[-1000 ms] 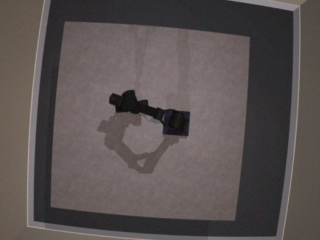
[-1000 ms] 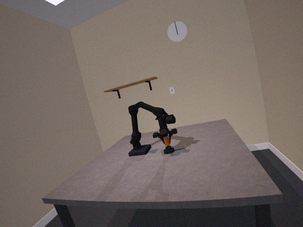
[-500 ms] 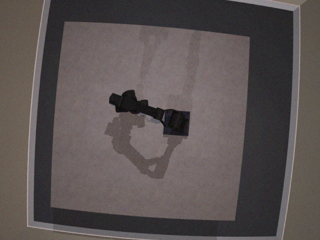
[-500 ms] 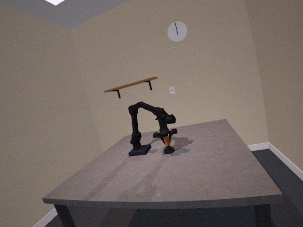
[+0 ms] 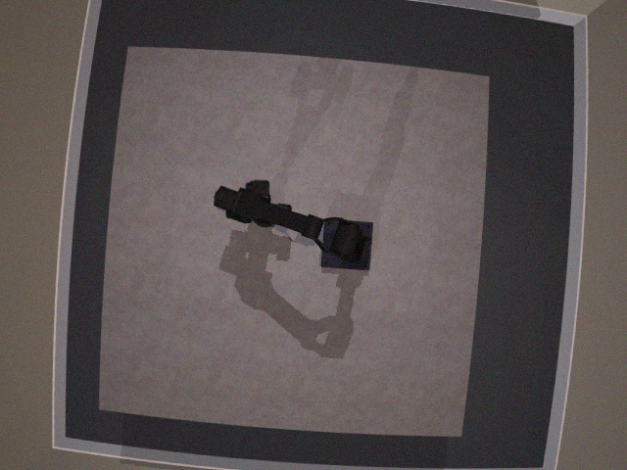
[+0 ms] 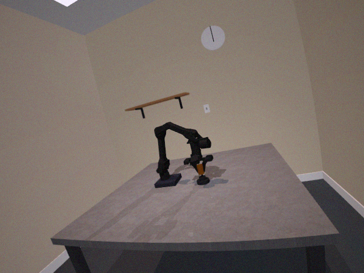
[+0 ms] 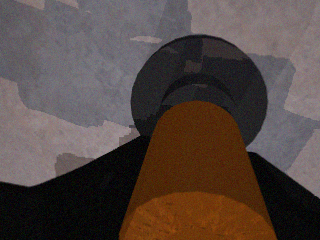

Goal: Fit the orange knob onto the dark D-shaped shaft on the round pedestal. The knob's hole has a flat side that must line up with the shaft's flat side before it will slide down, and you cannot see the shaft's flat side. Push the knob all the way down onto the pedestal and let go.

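The orange knob (image 6: 200, 169) (image 7: 200, 155) is held upright between the fingers of my gripper (image 6: 201, 169), which is shut on it. The round dark pedestal (image 6: 203, 180) (image 7: 150, 102) stands on the table directly below the knob. In the exterior view a short dark piece shows between the knob's lower end and the pedestal's wide base, so the knob is above the base. In the wrist view the knob covers the shaft, and the flat sides of shaft and hole are hidden. In the top view the arm hides the knob and pedestal.
The arm's square base (image 5: 329, 260) (image 6: 167, 181) stands on the table (image 5: 202, 353) (image 6: 235, 217), close to the pedestal. Shadows of the arm fall across the table top. A wall shelf (image 6: 157, 101) is on the wall behind the table.
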